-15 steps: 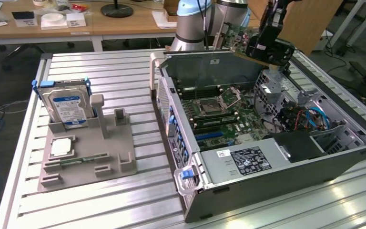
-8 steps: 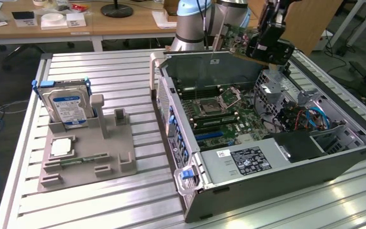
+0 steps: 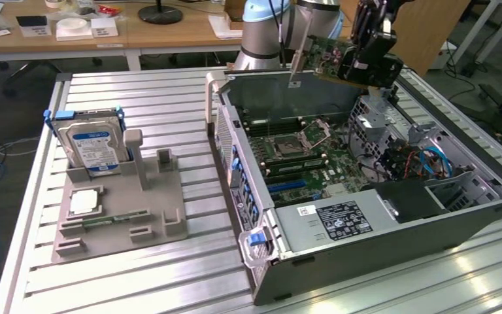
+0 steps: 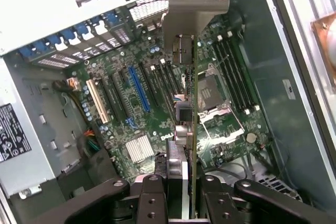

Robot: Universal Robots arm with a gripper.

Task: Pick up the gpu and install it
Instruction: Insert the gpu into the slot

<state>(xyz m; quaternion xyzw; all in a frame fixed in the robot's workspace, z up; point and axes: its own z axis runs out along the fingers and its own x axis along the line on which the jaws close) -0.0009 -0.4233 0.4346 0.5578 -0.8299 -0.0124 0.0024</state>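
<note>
The gpu [image 3: 325, 53], a thin green circuit card with a silvery end bracket [image 3: 295, 62], hangs in the air above the far end of the open computer case [image 3: 460, 216]. My gripper [image 3: 366, 64] is shut on its edge. In the wrist view the gpu [image 4: 193, 124] appears edge-on, bracket [image 4: 191, 3] pointing away, clamped between my black fingers [image 4: 152, 200]. Below it lies the motherboard [image 4: 126, 124] with a long blue slot [image 4: 139, 87] and black slots beside it. The card hangs apart from the board.
A grey fixture tray [image 3: 159, 216] at the exterior view's left holds a hard drive [image 3: 94, 145], a processor chip [image 3: 85, 203] and a green memory stick [image 3: 102, 221]. Inside the case are a power supply [image 3: 347, 219], blue cables [image 3: 434, 160] and a drive cage [image 3: 382, 121]. The arm's base [image 3: 264, 33] stands behind the case.
</note>
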